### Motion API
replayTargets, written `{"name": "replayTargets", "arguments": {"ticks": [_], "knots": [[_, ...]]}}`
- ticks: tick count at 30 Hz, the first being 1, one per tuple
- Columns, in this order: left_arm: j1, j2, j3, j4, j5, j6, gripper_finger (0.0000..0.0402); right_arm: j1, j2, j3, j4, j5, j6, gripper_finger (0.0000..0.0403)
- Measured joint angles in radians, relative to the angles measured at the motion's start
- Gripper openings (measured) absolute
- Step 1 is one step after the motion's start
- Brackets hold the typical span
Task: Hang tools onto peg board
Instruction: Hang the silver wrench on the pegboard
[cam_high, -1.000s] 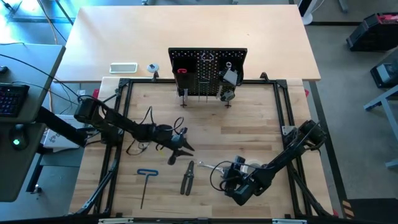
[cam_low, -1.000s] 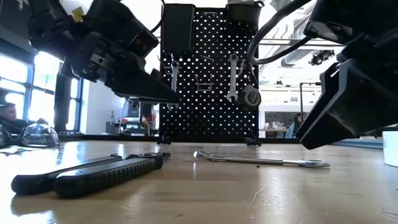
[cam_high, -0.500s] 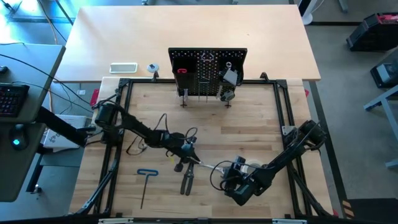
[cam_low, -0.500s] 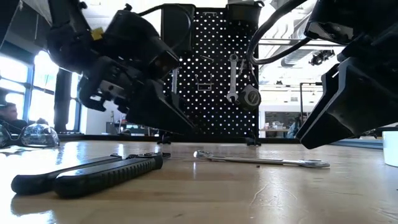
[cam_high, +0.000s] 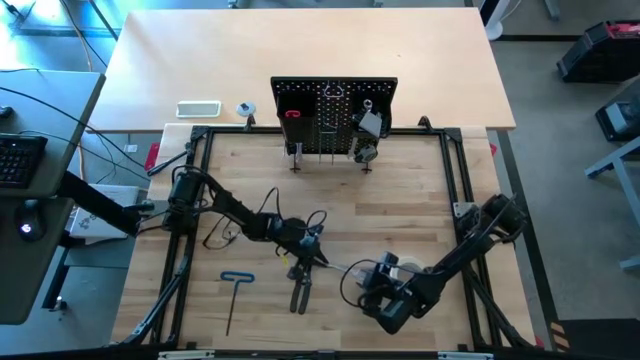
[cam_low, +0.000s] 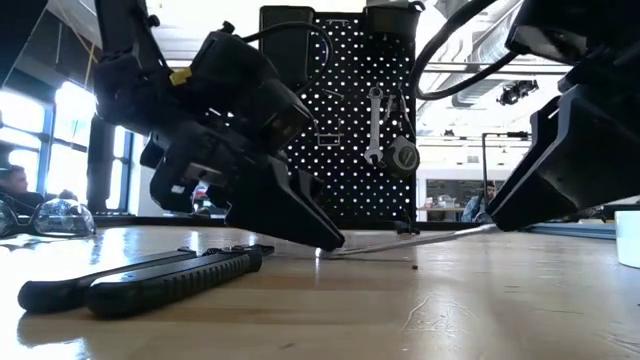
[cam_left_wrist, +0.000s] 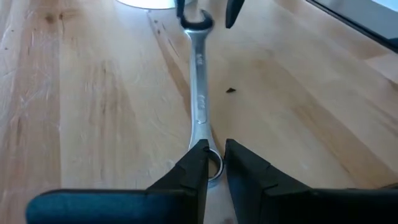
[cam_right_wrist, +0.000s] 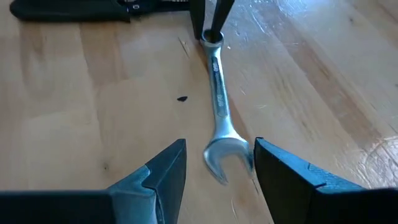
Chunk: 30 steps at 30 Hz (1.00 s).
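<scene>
The left gripper (cam_left_wrist: 214, 163) has its jaws pinched on the ring end of the silver wrench (cam_left_wrist: 200, 93), which slopes up from the tabletop (cam_left_wrist: 87, 106) reaching straight away from them. Its open end sits between the spread jaws of the right gripper (cam_right_wrist: 217, 163), untouched. Dark-handled pliers (cam_right_wrist: 93, 9) lie just beside the left jaws, the peg board (cam_low: 340, 110) well beyond.

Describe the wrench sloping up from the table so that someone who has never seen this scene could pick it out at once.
Start at the black peg board at the far edge of the wooden table, then come toward the near edge, between the two arms. The silver wrench slopes up there, its ring end pinched in the left claw, its open end between the right claw's spread fingers. The black-handled pliers beside it are dark and untouched.
</scene>
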Motion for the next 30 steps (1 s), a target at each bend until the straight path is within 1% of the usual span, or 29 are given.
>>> {"name": "replayTargets", "arguments": {"ticks": [4, 12, 17, 19, 22, 26, 30], "knots": [[0.004, 0.003, 0.000, -0.002, -0.005, 0.001, 0.0046, 0.006, 0.000, 0.000, -0.014, 0.005, 0.024, 0.0181], [0.009, 0.004, 0.000, -0.006, -0.009, 0.001, 0.0046, -0.006, 0.000, 0.000, -0.011, 0.001, 0.020, 0.0181], [0.009, 0.005, -0.001, -0.006, -0.009, 0.001, 0.0046, -0.056, 0.000, 0.000, 0.054, -0.097, -0.062, 0.0181], [0.009, 0.005, -0.001, -0.006, -0.009, 0.001, 0.0046, -0.079, 0.000, 0.000, 0.079, -0.120, -0.103, 0.0181], [0.009, 0.005, -0.002, -0.006, -0.010, 0.001, 0.0046, -0.113, 0.000, 0.000, 0.070, -0.146, -0.118, 0.0181], [0.009, 0.006, -0.002, -0.006, -0.011, 0.001, 0.0046, -0.161, 0.002, 0.000, 0.035, -0.226, -0.121, 0.0181], [0.009, 0.006, -0.002, -0.006, -0.011, 0.001, 0.0046, -0.201, 0.011, 0.001, 0.041, -0.302, -0.146, 0.0181]]}}
